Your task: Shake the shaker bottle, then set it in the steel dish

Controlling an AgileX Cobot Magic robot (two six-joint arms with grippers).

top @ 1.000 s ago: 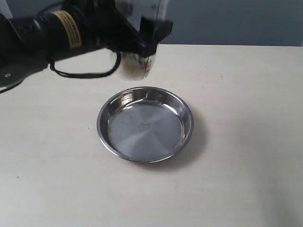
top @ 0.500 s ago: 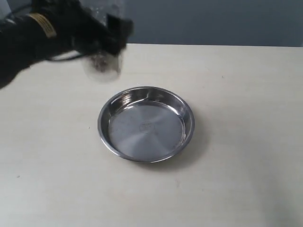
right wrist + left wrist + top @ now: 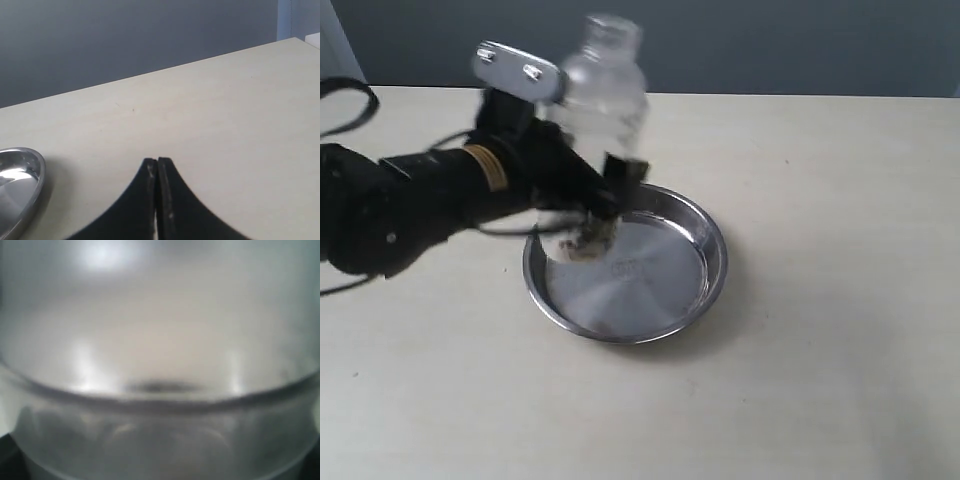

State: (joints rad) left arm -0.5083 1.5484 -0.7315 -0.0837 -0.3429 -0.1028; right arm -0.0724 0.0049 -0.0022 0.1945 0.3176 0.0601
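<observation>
The clear shaker bottle (image 3: 605, 100) stands upright with its base well above the left part of the steel dish (image 3: 700, 240); brown bits show at its bottom, and it does not touch the dish. My left gripper (image 3: 595, 195) is shut on the bottle's lower body. The left wrist view is filled by the blurred clear wall of the shaker bottle (image 3: 160, 340). My right gripper (image 3: 157, 162) is shut with nothing in it, over bare table, to one side of the steel dish (image 3: 20, 190); it does not show in the exterior view.
A light beige table (image 3: 840, 330) carries the dish near its middle. A dark blue-grey wall (image 3: 800, 45) runs behind the table's far edge. The black left arm (image 3: 400, 210) with its cable reaches in from the left.
The left arm has swung the bottle from high at the back left to lower down. The bottle is now held well above the dish's left part, its cap in view.
</observation>
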